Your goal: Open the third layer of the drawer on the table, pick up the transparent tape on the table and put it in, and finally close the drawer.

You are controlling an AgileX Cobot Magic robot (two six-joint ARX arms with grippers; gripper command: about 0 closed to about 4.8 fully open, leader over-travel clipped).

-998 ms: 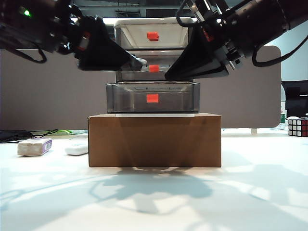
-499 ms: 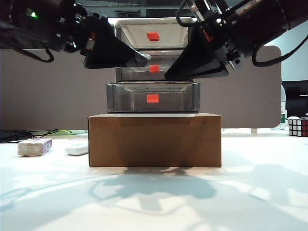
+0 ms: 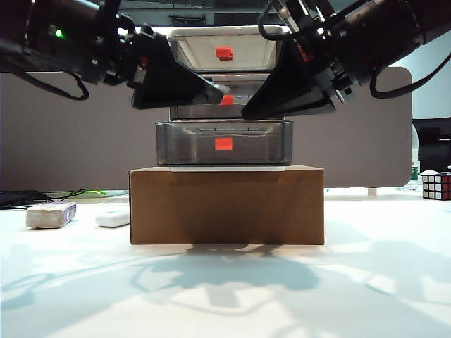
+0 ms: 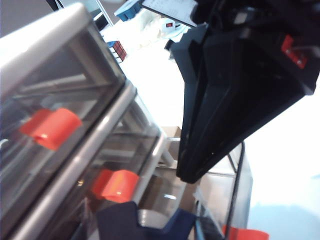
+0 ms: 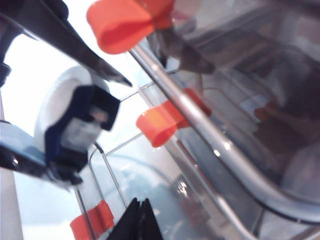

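Observation:
The drawer stands on a brown cardboard box. Its third layer, grey with an orange-red handle, is pulled out toward the exterior camera. My left gripper hovers above that open tier, level with the middle handle. It is shut on the transparent tape, which shows between its navy fingers. The right wrist view shows the tape as a pale ring in the left gripper. My right gripper hangs shut and empty beside it, its black fingertips pressed together above the open tier.
The cardboard box sits mid-table. A white block with a purple label and a flat white oblong lie to its left. A Rubik's cube stands at the far right. A grey partition runs behind.
My left gripper has moved slightly right with the tape, close by the middle handle. The right arm has kept still.

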